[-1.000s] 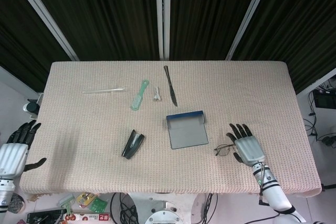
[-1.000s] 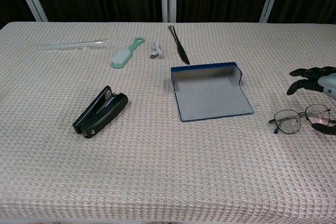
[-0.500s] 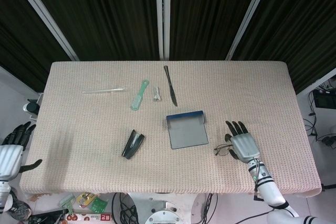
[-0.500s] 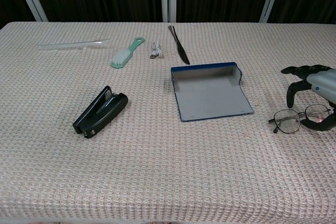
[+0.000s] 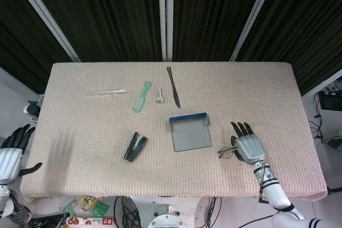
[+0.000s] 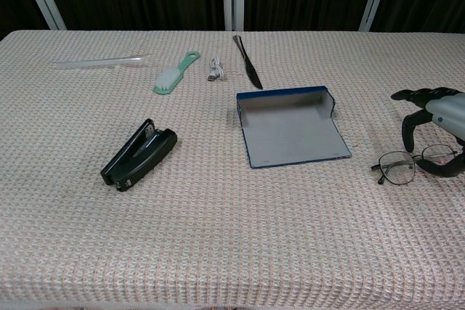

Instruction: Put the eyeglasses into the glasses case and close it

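Hovering at the lower right of the frame, the right hand (image 5: 248, 146) sits over the eyeglasses (image 6: 413, 165), which lie flat on the table (image 5: 80, 126) with their lenses facing up. In the chest view its dark fingers (image 6: 409, 128) curl down around the right lens, one beyond the frame and the thumb curving in on its near side. Whether they actually pinch the frame or only bracket it, I cannot tell from either view.

Off the table's lower left corner in the head view, the left hand (image 5: 10, 153) hangs with its fingers loosely spread and the thumb stuck out sideways, holding nothing.

Left of the eyeglasses, near the centre of the frame, the glasses case (image 6: 292, 128) lies open, its grey inside showing and its blue-edged back wall standing on the far side. The two are near each other but clearly apart.

Further left, a black stapler (image 6: 138, 154) rests at an angle on the woven cloth.

Toward the far edge, in a loose row, lie a clear plastic tube (image 6: 100, 61) at the upper left, a mint-green brush (image 6: 176, 72), a small coiled white cable (image 6: 215, 70), and a dark knife (image 6: 248, 61) pointing toward the case.
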### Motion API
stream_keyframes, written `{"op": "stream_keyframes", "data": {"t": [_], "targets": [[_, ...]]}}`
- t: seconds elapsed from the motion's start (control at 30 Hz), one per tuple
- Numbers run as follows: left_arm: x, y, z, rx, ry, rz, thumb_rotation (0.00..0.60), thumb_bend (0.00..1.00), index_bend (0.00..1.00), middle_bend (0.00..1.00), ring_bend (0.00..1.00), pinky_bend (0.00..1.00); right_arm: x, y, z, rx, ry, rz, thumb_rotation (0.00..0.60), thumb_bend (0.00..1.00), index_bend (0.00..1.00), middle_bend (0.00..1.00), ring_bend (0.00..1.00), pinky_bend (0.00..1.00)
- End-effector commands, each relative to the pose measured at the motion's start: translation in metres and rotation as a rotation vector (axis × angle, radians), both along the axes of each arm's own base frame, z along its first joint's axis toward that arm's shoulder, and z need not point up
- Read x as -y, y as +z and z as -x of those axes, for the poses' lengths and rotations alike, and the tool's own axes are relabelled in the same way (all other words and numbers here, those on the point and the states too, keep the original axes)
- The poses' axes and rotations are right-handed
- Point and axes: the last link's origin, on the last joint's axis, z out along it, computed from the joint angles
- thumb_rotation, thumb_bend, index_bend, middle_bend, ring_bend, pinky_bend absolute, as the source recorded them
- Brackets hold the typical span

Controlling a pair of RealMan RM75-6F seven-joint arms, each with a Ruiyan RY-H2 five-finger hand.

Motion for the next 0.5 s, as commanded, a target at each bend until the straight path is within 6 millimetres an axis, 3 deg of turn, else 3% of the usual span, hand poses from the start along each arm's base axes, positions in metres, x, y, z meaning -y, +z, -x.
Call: {"op": "stream_keyframes", "data": {"t": [0.03,0.5], "targets": [[-0.0003,-0.0002,-0.0001,-0.001,0.0,0.002,0.6,0.11,0.05,0.03,0.04,0.19,0.0003,-0.001,0.0004,-0.003,-0.001,-0.004,0.6,0.29,0.51,0.0,0.0,0.0],[0.0,-0.0014,0.0003,-0.003,0.006,0.008,0.6,0.11,0.05,0.03,0.04,0.19,0.0016,-0.0023,0.0021,-0.016,-0.005,-0.011,0.6,0.36,0.62,0.0,0.0,0.0]]}}
